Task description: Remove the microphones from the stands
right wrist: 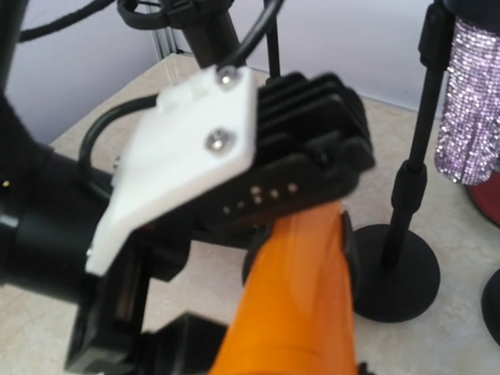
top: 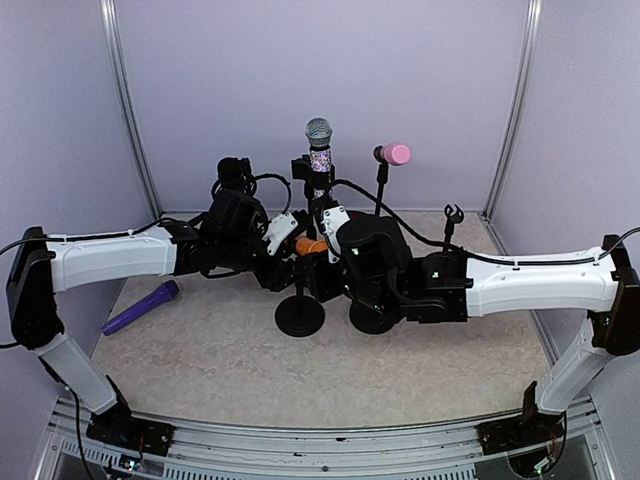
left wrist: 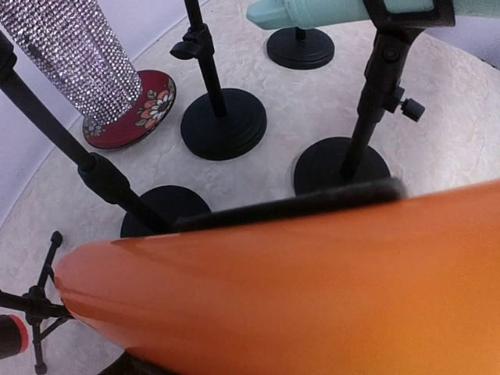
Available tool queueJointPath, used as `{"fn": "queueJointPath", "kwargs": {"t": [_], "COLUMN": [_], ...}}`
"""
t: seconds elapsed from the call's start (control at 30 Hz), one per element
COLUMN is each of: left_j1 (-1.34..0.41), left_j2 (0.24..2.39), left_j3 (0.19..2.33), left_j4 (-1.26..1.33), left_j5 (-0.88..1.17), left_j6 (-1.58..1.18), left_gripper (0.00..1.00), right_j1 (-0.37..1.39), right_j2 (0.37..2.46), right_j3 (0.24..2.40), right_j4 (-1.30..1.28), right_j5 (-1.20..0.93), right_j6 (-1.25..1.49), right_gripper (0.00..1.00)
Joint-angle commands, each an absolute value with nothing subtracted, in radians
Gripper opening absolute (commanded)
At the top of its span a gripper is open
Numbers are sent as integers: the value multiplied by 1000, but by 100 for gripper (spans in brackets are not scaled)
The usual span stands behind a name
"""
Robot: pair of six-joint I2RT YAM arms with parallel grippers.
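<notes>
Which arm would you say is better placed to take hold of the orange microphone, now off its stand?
Left, probably: the left claw sits over the orange microphone, as the right wrist view shows, and that microphone fills much of the left wrist view.

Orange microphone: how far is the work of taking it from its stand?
Done: the approach. In hand: the left gripper straddles the orange microphone, but a firm grip is not confirmed. It is already off its stand, held in the air between the two grippers.
</notes>
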State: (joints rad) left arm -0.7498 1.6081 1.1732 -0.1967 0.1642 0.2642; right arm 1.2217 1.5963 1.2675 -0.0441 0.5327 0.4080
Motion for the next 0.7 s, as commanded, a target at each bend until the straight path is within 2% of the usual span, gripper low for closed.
{"fn": "queueJointPath", "kwargs": {"t": [0.0,0.27,0.33,0.43,0.67], "left_j1": [-755,-755,-753,-747,-716], "left_j2": [1618,1598,1593,1584,1570], "left_j3": [1178,1145,1137,1114,1076], "left_j4": [-123,-134,-129,-110,-77], "left_j5": [123,169,164,139,75], "left_j6": [245,288,291,286,268], "left_gripper": [59,35,24,2,0], "right_j1": [1235,1235,1234,1235,1246], "right_j2": [1525,1500,1498,1484,1418], "right_j3": [1248,1243,1247,1245,1221], "right_j4": [87,76,67,58,3], "right_j5": [472,420,420,415,413], "right_j6": [453,495,490,486,466], "right_gripper": [0,0,0,0,0]}}
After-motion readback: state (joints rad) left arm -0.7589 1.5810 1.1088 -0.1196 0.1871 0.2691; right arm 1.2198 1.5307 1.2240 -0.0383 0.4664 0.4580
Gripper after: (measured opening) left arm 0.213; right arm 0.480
